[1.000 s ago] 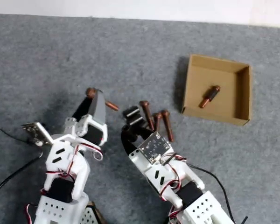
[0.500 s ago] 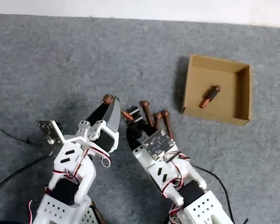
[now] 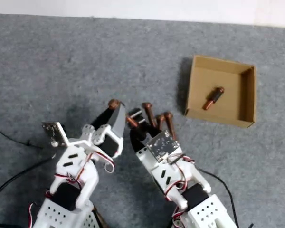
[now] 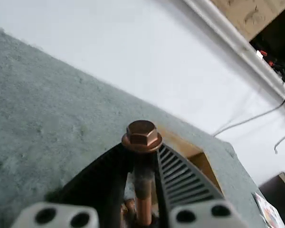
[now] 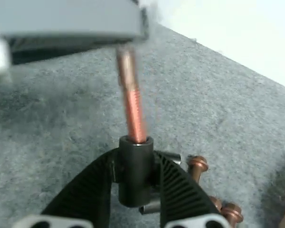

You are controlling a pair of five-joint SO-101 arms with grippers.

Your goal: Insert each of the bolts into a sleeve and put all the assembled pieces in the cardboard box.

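- The left claw (image 3: 117, 110) has swung across the bench (image 3: 47, 57) toward the other arm over the last second. It is clamped shut on the shank of a copper bolt (image 4: 141, 136), just under the hex head.
- The right claw (image 5: 133, 183) has hardly shifted. It is closed round a black sleeve (image 5: 133, 164), with the open mouth facing the oncoming bolt.
- A second ago bolt and sleeve were well apart. Now the threaded tip sits at the sleeve's mouth and seems just to have entered, so insertion looks begun, not finished.
- Three loose bolts (image 3: 160, 121) lie just beside the right claw, waiting for their own sleeves.
- One assembled piece (image 3: 213, 98) already rests in the cardboard box (image 3: 195, 88), well apart from both claws.
- The bench is covered in grey, felt-like carpet.
- A white wall (image 4: 133, 47) rises behind its far edge, with pale trim and loose cables (image 4: 256, 116) off to one side.
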